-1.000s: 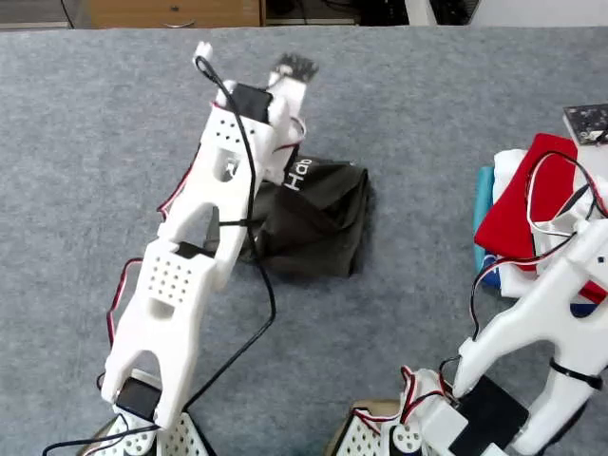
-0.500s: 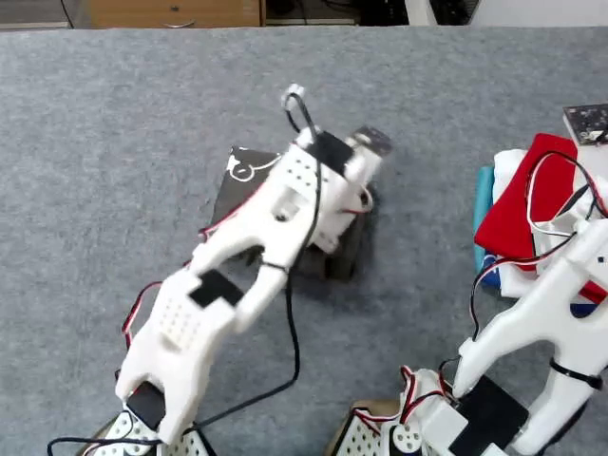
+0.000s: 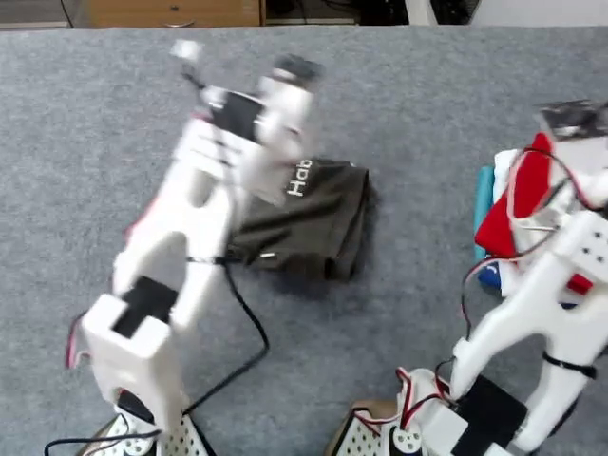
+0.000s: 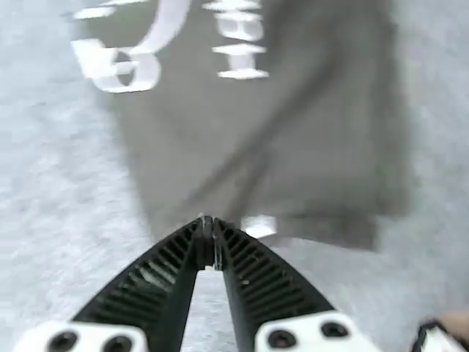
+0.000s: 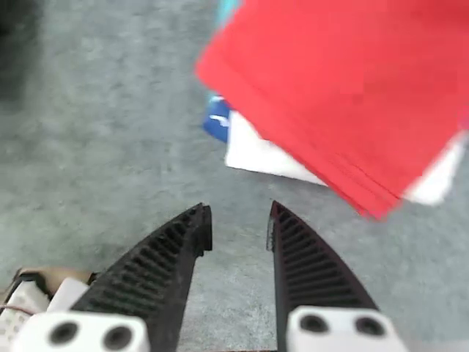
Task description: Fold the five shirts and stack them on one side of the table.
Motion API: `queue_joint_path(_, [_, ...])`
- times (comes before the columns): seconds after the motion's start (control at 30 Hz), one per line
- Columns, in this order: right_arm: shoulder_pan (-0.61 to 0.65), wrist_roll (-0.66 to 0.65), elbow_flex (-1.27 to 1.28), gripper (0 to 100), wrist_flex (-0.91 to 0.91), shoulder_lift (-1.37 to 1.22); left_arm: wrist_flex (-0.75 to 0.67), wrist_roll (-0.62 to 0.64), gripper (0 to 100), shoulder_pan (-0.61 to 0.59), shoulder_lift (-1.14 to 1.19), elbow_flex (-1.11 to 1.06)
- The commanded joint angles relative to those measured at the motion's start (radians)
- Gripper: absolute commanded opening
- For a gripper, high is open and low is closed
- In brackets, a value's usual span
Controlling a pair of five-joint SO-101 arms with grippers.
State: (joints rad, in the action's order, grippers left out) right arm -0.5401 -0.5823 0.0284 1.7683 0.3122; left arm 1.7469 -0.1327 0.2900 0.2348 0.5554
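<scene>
grey felt counter [image 3: 427,142]. right gripper [image 5: 238,220]: jaws apart, over bare counter beside the stack. left gripper [image 4: 207,231]: jaws together, apparently empty, above the hem. dark shirt [image 3: 313,218], one: folded, mid-counter; soft, light, limp; likely best pinched at a folded edge. stack [image 3: 503,223], right side: four colours showing, red on top.
</scene>
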Motion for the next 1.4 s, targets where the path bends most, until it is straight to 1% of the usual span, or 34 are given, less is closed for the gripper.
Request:
queue_joint_path(0.0, [0.147,0.011,0.058,13.7,-0.011,0.025,0.011,0.000,2,-0.175,-0.145,-0.003])
queue_joint_path(0.13, [0.308,0.147,0.108,13.6,-0.095,0.025,0.011,0.000,2,-0.333,-0.277,-0.012])
queue_joint_path(0.3, [0.526,0.307,0.180,13.7,-0.284,0.004,0.011,-0.003,2,-0.522,-0.412,-0.110])
queue_joint_path(0.37, [0.604,0.350,0.197,13.6,-0.345,-0.038,0.011,-0.037,2,-0.591,-0.449,-0.157])
queue_joint_path(0.47, [0.673,0.396,0.176,13.7,-0.411,-0.130,0.011,-0.107,2,-0.675,-0.493,-0.221])
queue_joint_path(0.63, [0.705,0.456,0.005,13.8,-0.457,-0.321,0.008,-0.173,2,-0.796,-0.527,-0.275])
queue_joint_path(0.77, [0.708,0.509,-0.196,13.9,-0.454,-0.516,0.006,-0.198,2,-0.853,-0.527,-0.278])
queue_joint_path(0.87, [0.708,0.565,-0.343,13.9,-0.410,-0.653,0.006,-0.198,2,-0.862,-0.527,-0.295])
queue_joint_path(1.13, [0.753,0.690,-0.736,13.9,-0.207,-0.938,0.005,-0.198,2,-0.856,-0.527,-0.379])
queue_joint_path(1.27, [0.751,0.726,-0.883,13.8,-0.121,-1.030,0.005,-0.198,2,-0.862,-0.527,-0.381])
queue_joint_path(1.37, [0.739,0.727,-0.995,13.8,-0.054,-1.070,0.005,-0.198,2,-0.862,-0.527,-0.381])
